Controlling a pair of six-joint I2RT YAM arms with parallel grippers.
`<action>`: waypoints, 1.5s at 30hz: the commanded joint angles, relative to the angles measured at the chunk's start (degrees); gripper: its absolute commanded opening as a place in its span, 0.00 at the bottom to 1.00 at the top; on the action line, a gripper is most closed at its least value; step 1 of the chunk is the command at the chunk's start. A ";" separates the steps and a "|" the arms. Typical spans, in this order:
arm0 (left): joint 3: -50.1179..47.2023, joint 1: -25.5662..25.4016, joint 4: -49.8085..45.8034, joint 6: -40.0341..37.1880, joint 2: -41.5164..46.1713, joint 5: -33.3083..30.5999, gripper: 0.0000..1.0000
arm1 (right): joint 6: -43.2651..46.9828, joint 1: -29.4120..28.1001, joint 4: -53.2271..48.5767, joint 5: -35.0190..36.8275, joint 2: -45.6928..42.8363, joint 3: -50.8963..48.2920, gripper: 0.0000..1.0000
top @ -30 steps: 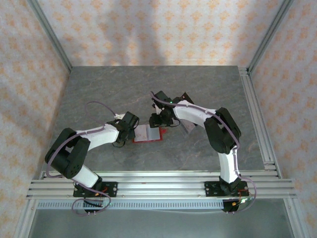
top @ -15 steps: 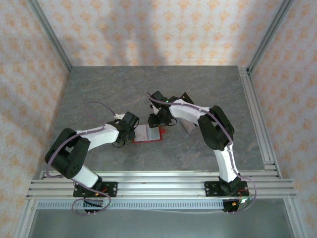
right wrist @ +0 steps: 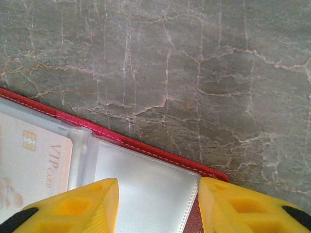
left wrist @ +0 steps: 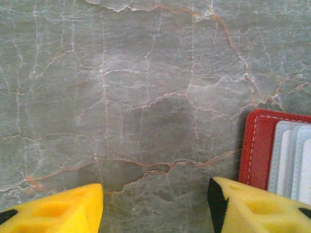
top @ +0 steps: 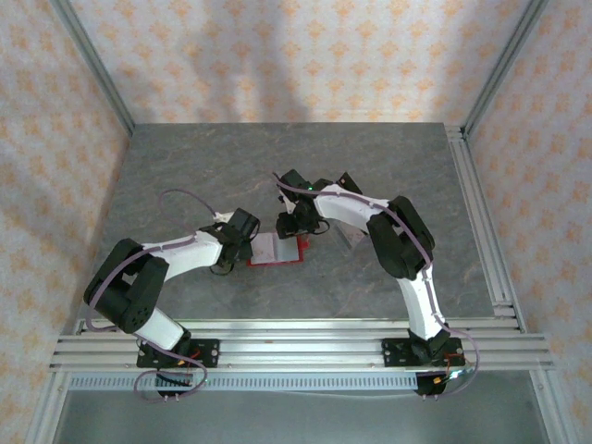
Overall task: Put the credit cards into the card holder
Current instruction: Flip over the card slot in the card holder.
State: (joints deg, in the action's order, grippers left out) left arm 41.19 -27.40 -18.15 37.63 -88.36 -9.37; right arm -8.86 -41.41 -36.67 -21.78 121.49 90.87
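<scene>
A: Where's the card holder [top: 277, 250]?

B: Lying open near the middle of the bench [top: 185, 166], with one credit card [right wrist: 34, 160] in its clear sleeve. I'd guess it's soft and floppy. Cards are thin, stiff and slick, so pinch them by the long edges.

A: Arms?

B: Both bent inward, wrists pitched down. Left fingers [left wrist: 58, 208] are wide over bare bench beside its red edge. Right fingers [right wrist: 243, 204] are half apart above the sleeve, gripping nothing visible.

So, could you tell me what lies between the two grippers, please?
The open red card holder lies between them in the top view; the left gripper is at one edge, the right gripper over another.
</scene>
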 commanded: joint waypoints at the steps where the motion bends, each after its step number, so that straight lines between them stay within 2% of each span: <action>1: -0.47 -0.45 0.98 0.28 -1.47 0.14 0.60 | 1.13 -1.20 -1.68 1.65 -0.18 0.03 0.45; 16: -0.28 -0.47 1.05 0.35 -1.34 0.24 0.60 | 2.71 -2.36 -3.88 8.76 -3.25 1.27 0.46; 32: -0.41 -0.58 0.99 0.35 -1.38 0.17 0.60 | 3.61 -4.29 -5.15 8.86 -0.33 4.05 0.46; 45: -0.42 -0.62 1.01 0.25 -1.20 -0.02 0.60 | 3.15 -4.30 -4.30 8.69 1.44 1.15 0.46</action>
State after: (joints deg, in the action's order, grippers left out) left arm 41.19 -27.40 -18.13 37.63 -88.40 -9.39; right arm -6.11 -45.50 -39.88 -14.35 121.80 92.77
